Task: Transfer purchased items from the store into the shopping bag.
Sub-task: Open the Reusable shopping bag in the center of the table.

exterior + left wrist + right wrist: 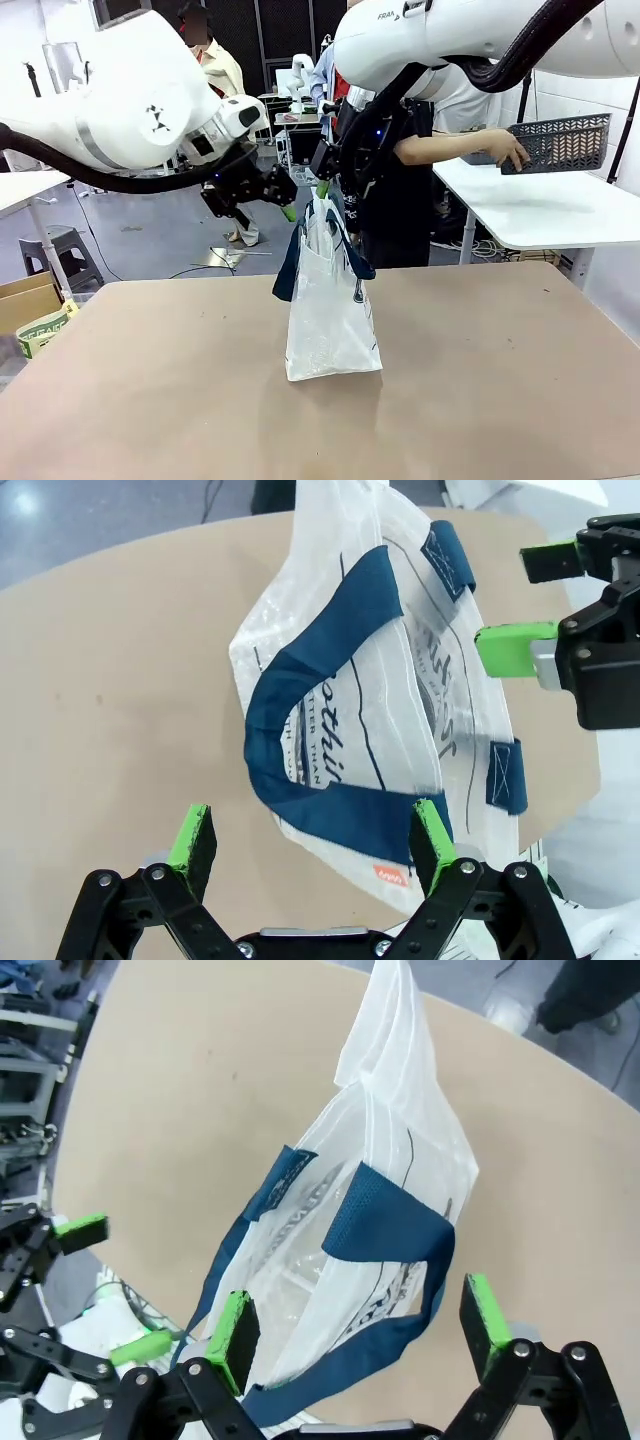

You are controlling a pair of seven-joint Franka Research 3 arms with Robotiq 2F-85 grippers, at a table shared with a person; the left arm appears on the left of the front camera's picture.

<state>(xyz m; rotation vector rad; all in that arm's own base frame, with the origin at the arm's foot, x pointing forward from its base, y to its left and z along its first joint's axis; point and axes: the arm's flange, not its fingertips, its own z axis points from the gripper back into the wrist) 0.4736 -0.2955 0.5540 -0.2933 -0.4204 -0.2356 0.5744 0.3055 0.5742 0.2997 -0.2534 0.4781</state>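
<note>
Brown table [500,400]: the shopping bag [330,330] stands upright mid-table, mouth up, nothing propping it. Contents can't be read through the plastic.

At the far side, the person's hand [510,150] is holding a dark mesh basket [565,140] above the white side table [540,215], well apart from the bag. My read: items aren't coming over yet and the step in hand is getting the mouth held open.

The left gripper [312,832] hangs over one side of the bag top, jaws spread wide, nothing in them. The right gripper [358,1322] is opposite, also spread and empty. The two are close across the mouth.

Handles: the near navy handle [300,790] loops up between the left fingers. Another handle [390,1225] stands folded between the right ones.

To do it well:
- One handle per gripper. Clamp on the strap only, not the film.
- Come down square so the strap sits mid-pad [432,835] rather than at the tip.
- Pull apart gently and evenly. The bag looks light and floppy, so a lopsided tug would likely tip or drag it.
- Keep a slight upward tension so the walls don't collapse inward.
- Watch gripper-to-gripper clearance over the mouth.
</note>
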